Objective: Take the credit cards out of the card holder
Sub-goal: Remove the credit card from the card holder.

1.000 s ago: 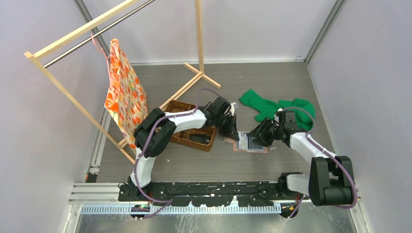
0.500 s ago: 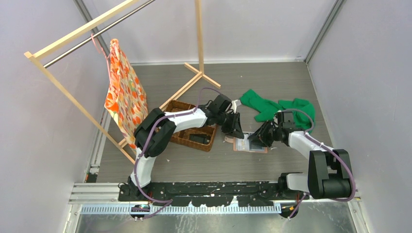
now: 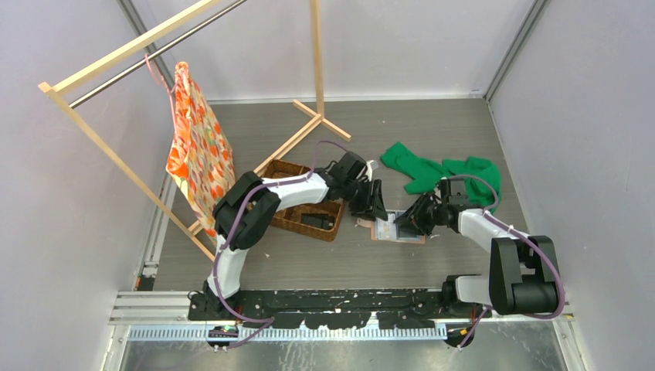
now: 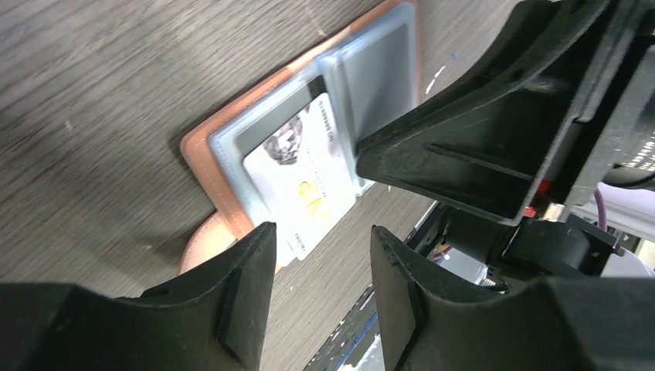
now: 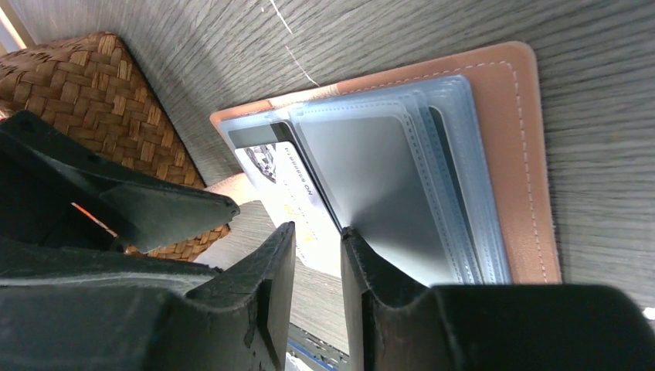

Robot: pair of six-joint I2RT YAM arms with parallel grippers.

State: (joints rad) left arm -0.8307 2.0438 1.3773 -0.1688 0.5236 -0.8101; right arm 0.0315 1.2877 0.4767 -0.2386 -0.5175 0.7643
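The salmon-pink card holder [image 3: 398,230] lies open on the table between the two arms, its grey plastic sleeves facing up. A white credit card [image 4: 301,182] lies over the sleeve on the holder's strap-tab side. My left gripper [image 4: 320,255] hovers just beyond the card's free end, open, with only table between its fingers. My right gripper [image 5: 318,239] stands over the sleeves with a narrow, empty gap between its jaws, and its right fingertip [image 5: 351,236] rests at the sleeve's edge. The card [image 5: 290,193] shows beside that finger.
A brown woven basket [image 3: 305,202] sits just left of the holder, under the left arm. A green cloth [image 3: 440,171] lies behind the right gripper. A wooden rack [image 3: 317,77] with an orange patterned bag [image 3: 197,147] stands at the back left.
My left gripper has opened and shifted slightly toward the holder. My right gripper has narrowed a little and lowered over the sleeves.
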